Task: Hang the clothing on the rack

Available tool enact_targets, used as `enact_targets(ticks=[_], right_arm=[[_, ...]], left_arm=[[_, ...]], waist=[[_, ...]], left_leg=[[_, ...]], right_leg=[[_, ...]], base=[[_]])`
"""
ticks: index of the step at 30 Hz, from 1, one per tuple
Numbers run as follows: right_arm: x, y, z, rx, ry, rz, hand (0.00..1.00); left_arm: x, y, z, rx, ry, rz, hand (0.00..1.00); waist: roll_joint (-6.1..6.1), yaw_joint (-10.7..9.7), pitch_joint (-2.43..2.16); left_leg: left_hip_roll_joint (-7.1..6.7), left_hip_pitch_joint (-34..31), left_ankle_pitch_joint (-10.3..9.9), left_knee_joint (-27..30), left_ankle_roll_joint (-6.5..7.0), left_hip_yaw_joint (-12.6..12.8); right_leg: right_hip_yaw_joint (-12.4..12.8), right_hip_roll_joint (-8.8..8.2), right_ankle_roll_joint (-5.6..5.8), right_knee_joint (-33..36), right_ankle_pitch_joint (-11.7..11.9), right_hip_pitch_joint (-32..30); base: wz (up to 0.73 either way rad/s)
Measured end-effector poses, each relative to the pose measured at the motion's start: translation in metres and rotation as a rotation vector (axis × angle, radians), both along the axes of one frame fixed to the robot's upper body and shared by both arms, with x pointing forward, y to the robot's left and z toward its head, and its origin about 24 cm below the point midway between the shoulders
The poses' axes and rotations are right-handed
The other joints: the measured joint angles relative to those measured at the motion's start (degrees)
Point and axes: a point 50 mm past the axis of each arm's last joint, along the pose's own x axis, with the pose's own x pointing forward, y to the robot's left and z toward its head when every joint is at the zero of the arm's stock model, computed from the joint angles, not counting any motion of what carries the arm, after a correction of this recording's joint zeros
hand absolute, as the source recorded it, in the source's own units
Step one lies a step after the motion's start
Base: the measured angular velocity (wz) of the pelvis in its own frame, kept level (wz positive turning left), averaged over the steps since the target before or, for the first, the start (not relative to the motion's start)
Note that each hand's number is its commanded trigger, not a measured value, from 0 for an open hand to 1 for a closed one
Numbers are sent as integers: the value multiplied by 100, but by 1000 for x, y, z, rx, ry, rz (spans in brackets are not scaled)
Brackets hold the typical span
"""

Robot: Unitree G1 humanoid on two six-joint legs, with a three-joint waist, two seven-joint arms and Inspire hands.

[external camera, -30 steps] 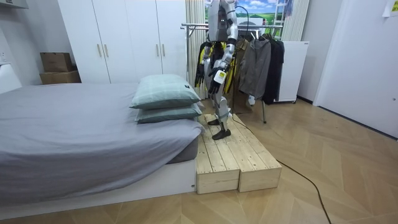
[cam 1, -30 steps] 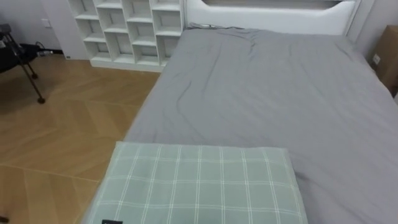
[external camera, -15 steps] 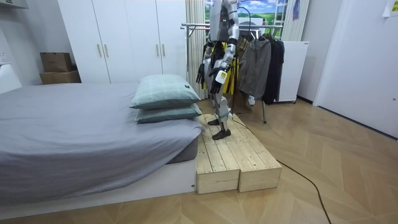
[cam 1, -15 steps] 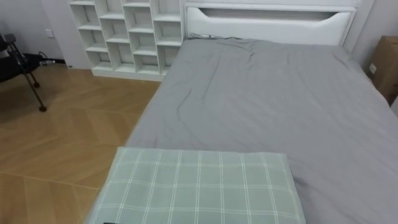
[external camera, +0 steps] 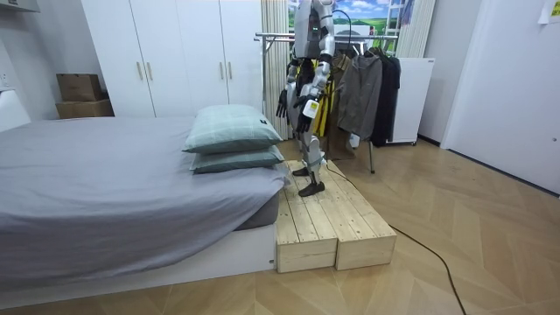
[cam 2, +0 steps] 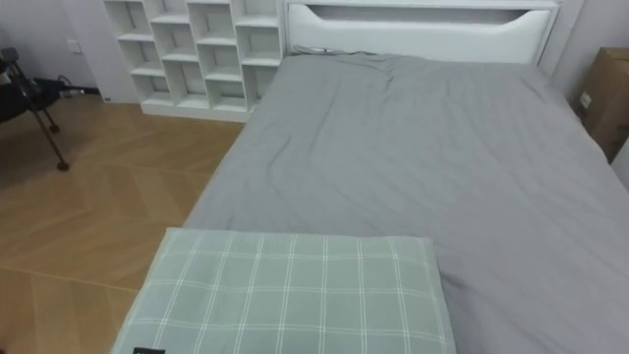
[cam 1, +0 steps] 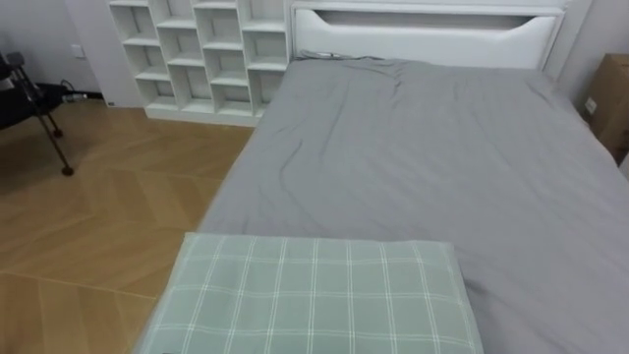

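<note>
I stand on a wooden platform (external camera: pixel 324 219) at the foot of the bed, facing the bed, with the clothes rack (external camera: pixel 273 37) behind me. On the rack hang a grey jacket (external camera: pixel 360 92), a dark garment (external camera: pixel 387 96) and a black-and-yellow garment (external camera: pixel 322 112). My left hand (external camera: pixel 305 108) hangs at my side nearer the camera. My right hand (external camera: pixel 282 103) is low on my far side, in front of the black-and-yellow garment.
A green checked pillow (cam 1: pixel 314 295) lies right below me on the grey bed (cam 1: pixel 442 167), stacked on a second pillow (external camera: pixel 236 160). White cube shelves (cam 1: pixel 201 54) and a white headboard (cam 1: pixel 423 34) stand at the bed's far end. Wood floor (cam 1: pixel 98 206) runs along the bed's left.
The eye view has shifted up a little since a second ago, so the camera moved. My arms shifted slightly at my sides. The bed and the clothes are as before.
</note>
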Motion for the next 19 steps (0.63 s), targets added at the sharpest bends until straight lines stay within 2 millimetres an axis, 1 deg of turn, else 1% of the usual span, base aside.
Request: enact_targets(ticks=[19], right_arm=[[-2, -3, 1, -31, 20, -9, 0]], left_arm=[[0, 0, -1, -14, 25, 19, 0]], waist=[[15, -17, -3]], left_leg=[[-1, 26, 3, -1, -6, 19]], right_leg=[[1, -1, 16, -2, -11, -3]], base=[[0]])
